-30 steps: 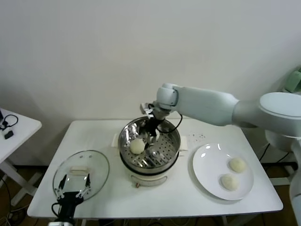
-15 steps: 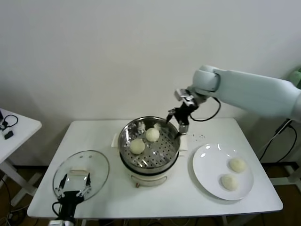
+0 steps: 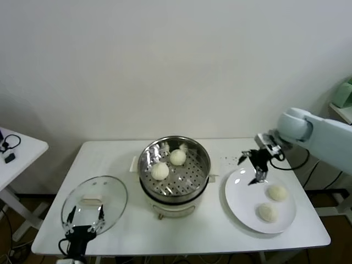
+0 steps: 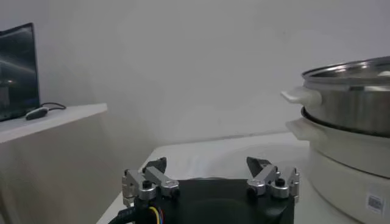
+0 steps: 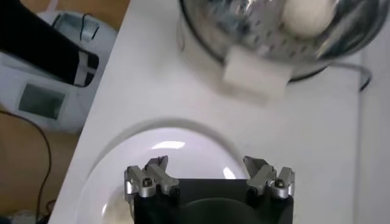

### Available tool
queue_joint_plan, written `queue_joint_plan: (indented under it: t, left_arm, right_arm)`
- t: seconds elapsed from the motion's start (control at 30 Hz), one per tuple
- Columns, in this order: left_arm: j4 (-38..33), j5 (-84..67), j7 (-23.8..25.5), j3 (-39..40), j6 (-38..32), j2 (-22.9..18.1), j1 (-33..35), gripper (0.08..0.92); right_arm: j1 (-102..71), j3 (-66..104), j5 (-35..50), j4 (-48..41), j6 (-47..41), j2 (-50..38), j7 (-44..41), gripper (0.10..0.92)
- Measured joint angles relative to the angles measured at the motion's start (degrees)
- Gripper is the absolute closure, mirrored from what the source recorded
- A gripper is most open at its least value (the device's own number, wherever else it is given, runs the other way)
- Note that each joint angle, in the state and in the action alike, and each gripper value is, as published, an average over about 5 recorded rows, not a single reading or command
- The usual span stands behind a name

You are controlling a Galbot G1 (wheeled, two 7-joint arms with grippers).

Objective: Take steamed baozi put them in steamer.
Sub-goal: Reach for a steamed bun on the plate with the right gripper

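Observation:
The steel steamer [image 3: 146, 175] stands mid-table with two steamed baozi inside, one at the front left [image 3: 160, 171] and one at the back [image 3: 177, 157]. Two more baozi [image 3: 277, 192] [image 3: 268, 212] lie on the white plate [image 3: 242, 201] at the right. My right gripper [image 3: 251, 168] hangs open and empty above the plate's far left part, left of the two baozi there. The right wrist view shows its jaws [image 5: 207, 167] spread over the bare plate [image 5: 177, 143], with the steamer [image 5: 244, 24] and a baozi [image 5: 308, 13] beyond. My left gripper [image 3: 83, 224] is parked open at the front left.
A round glass lid [image 3: 94, 201] lies at the table's front left, under the left gripper. The steamer's white side handle [image 5: 253, 76] sticks out toward the plate. A small side table [image 3: 16, 148] stands at the far left. The steamer's wall [image 4: 353, 106] rises close beside the left gripper [image 4: 207, 167].
My right arm has swung from inside the steamer to the right and down over the plate, leaving a second baozi in the steamer. The left arm has not moved.

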Motion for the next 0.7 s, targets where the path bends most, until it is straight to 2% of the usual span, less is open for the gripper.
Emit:
queue_joint_plan:
  t: [0.33, 0.7]
  left_arm:
    - [-0.24, 0.56, -0.11, -0.03, 0.05, -0.86, 0.78, 0.177]
    - [0.46, 0.55, -0.18, -0.23, 0.17, -0.91, 0.35, 0.177]
  right_arm:
    - [-10.66, 5.07, -7.61, -2.71, 2.03, -3.13, 0.38, 0.203]
    - [-16.94, 7.71, -10.91, -4.69, 2.83, -3.54, 0.65, 0.203]
